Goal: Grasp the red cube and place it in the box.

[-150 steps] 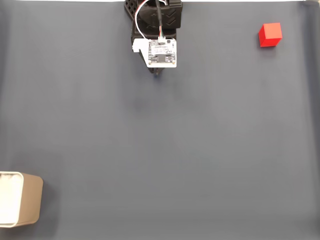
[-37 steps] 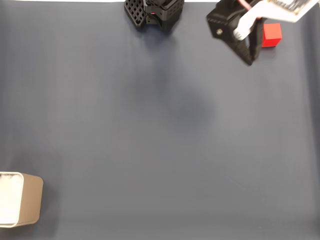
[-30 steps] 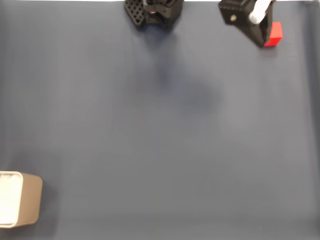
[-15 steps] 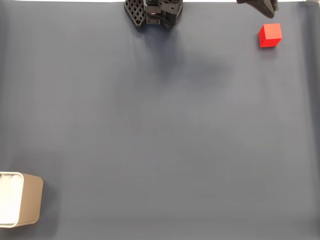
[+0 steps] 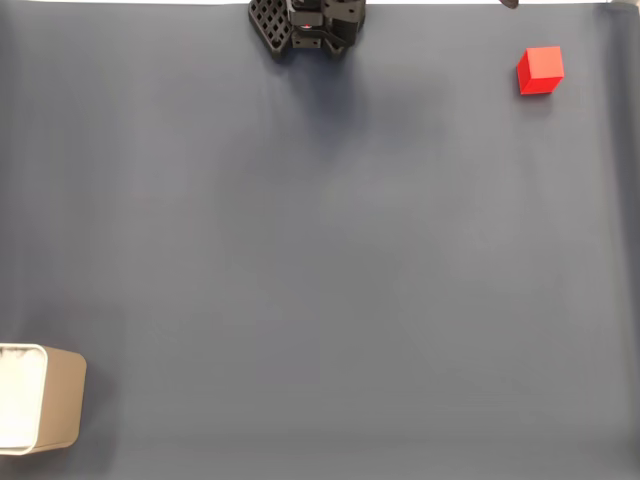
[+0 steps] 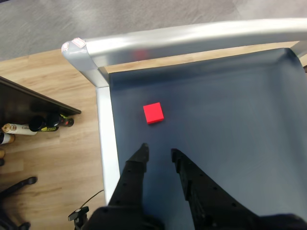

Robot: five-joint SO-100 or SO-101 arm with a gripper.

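I am at the reach, before any grasp. In the wrist view my gripper (image 6: 159, 150) hangs above the grey mat (image 6: 230, 134) with its two black fingers (image 6: 137, 163) a little apart, a narrow gap between the tips, and nothing held. The cube (image 6: 153, 113) sits on the mat ahead of the tips, clear of both fingers and close to the table's metal rail (image 6: 104, 139). In the fixed view the cube (image 5: 540, 70) lies near the top right corner of the mat, and my base (image 5: 307, 25) is at the top edge.

The next move, as I judge it, calls for widening the jaws, since the gap looks about as wide as the cube, then going forward and down so a finger passes on each side before closing. The rail leaves little room on that side.

The box (image 5: 40, 411) stands at the bottom left corner in the fixed view, far across the mat from the cube. What I can see of its white inside holds nothing, though the frame edge cuts part of it off.
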